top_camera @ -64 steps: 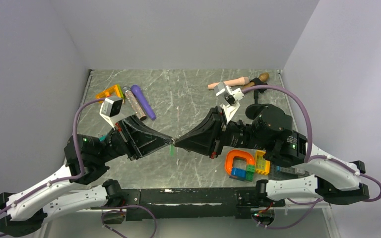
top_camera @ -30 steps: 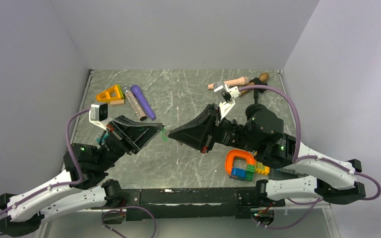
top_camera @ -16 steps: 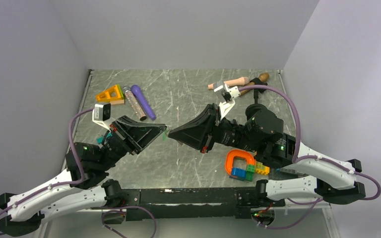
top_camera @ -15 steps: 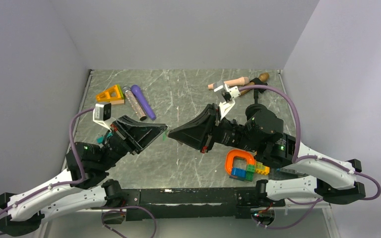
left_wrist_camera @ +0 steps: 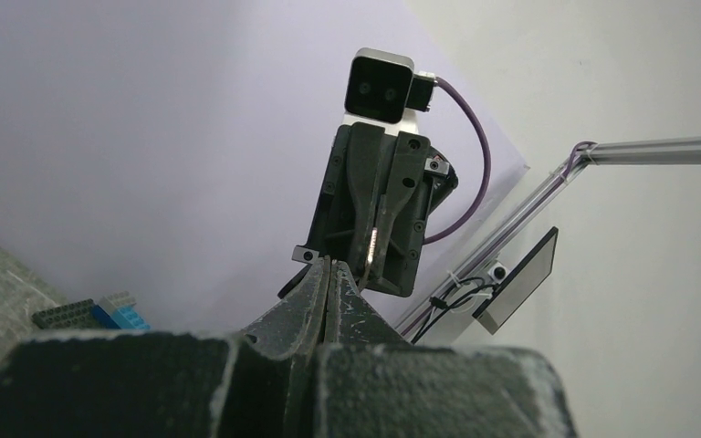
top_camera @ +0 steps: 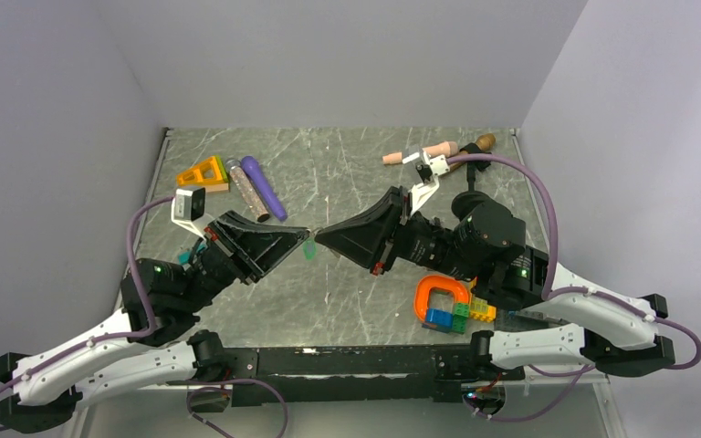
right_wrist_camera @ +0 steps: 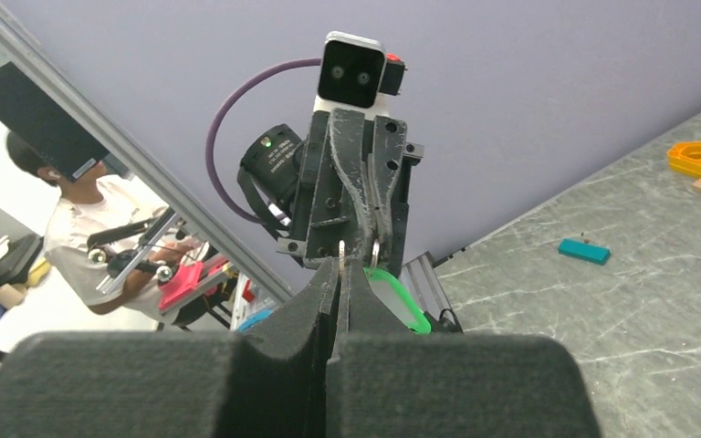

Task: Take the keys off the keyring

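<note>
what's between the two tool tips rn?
The tips of the left tool and right tool nearly touch. In that small gap sits a thin metal ring, with the green key dangling just below. The right wrist view shows it best.

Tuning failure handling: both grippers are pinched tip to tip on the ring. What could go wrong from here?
1. The green key hangs loose from the keyring; once freed, nothing holds it, so it would likely drop.
2. The left gripper and right gripper pinch the thin ring only at their tips; a pull may make it slip.
</note>
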Controlling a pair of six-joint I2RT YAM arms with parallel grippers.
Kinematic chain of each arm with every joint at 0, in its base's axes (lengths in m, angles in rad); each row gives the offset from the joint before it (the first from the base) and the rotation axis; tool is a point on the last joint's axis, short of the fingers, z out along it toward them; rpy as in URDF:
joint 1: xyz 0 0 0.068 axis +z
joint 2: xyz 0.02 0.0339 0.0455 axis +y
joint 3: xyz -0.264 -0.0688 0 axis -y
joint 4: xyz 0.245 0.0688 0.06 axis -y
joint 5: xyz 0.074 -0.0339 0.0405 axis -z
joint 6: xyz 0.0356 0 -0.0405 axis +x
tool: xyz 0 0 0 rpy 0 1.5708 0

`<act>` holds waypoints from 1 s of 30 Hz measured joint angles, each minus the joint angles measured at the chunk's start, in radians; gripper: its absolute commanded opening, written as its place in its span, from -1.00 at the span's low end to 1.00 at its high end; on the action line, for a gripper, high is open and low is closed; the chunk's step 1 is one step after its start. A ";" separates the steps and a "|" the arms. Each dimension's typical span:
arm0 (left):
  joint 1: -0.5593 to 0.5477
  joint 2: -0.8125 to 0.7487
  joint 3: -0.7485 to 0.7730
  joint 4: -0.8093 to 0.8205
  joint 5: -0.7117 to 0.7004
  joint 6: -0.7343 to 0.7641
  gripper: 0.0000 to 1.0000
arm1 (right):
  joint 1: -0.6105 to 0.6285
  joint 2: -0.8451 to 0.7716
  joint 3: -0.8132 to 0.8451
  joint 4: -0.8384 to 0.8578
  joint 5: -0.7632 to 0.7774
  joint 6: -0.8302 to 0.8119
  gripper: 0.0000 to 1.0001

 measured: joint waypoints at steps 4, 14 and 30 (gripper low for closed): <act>-0.001 -0.003 0.021 -0.029 0.000 0.018 -1.00 | 0.000 -0.008 -0.001 -0.019 0.023 0.003 -1.00; -0.002 -0.072 0.015 -0.100 -0.078 0.058 -1.00 | 0.000 -0.061 -0.065 -0.025 0.087 0.031 -1.00; 0.123 0.077 0.073 -0.694 -0.385 0.236 -1.00 | 0.000 -0.162 -0.212 -0.064 0.162 0.097 -1.00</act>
